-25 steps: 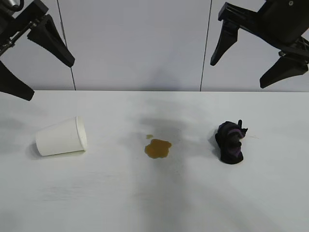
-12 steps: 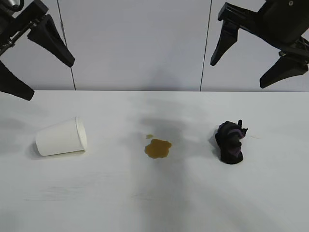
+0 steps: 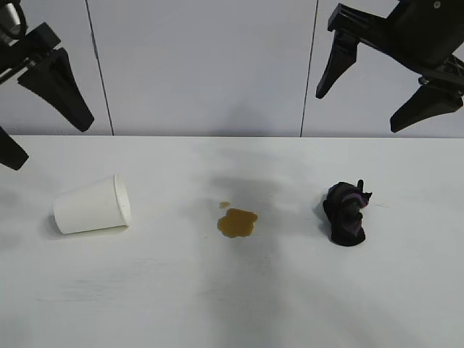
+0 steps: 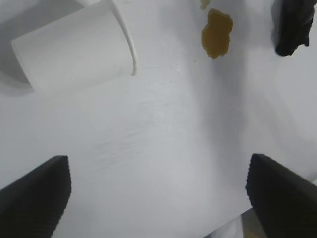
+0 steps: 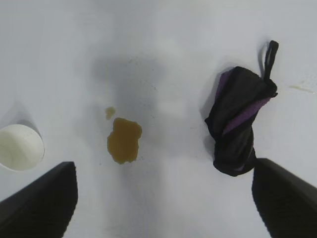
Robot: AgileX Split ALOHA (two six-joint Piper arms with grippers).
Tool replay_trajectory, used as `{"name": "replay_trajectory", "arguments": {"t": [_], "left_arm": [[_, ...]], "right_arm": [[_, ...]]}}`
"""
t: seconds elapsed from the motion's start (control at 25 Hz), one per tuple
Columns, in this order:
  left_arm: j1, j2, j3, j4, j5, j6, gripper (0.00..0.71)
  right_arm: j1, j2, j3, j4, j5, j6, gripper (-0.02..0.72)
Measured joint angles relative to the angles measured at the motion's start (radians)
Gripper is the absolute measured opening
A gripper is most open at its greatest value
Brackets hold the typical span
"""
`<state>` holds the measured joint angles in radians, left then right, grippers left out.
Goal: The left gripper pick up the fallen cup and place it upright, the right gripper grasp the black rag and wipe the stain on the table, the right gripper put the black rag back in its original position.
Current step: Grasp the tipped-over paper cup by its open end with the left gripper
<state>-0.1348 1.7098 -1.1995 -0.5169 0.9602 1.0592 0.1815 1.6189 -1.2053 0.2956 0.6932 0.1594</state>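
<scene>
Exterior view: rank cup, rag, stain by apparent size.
1. The cup, lying on its side, looks clearly largest.
2. The black rag, a bunched lump, looks smaller.
3. The stain looks smallest.
All three lie at similar depth on the table, so nearness hardly skews this.

Exterior camera faces both arms, angled down over wide white bench. Both wrist cameras look down from above bench, closer. All three share small brown-amber stain, black-purple rag.

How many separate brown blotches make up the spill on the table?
2. The main stain lies mid-table between the cup and the black rag; a tiny droplet sits just beyond it, toward the wall. None seem hidden.
</scene>
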Motion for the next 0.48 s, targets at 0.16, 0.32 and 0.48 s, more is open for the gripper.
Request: {"name": "replay_trajectory", "arguments": {"t": [0.16, 0.32, 0.48], "left_arm": [[-0.094, 0.001, 0.0, 0.149, -0.098, 0.065, 0.693], [-0.156, 0.039, 0.0, 0.247, -0.174, 0.05, 0.693], [-0.17, 0.096, 0.0, 0.278, -0.212, 0.044, 0.693]], "right_arm": [[0.0, 0.0, 0.0, 0.0, 0.0, 0.0, 0.662], [0.0, 0.0, 0.0, 0.0, 0.0, -0.004, 0.662], [0.0, 0.0, 0.0, 0.0, 0.0, -0.004, 0.662]]}}
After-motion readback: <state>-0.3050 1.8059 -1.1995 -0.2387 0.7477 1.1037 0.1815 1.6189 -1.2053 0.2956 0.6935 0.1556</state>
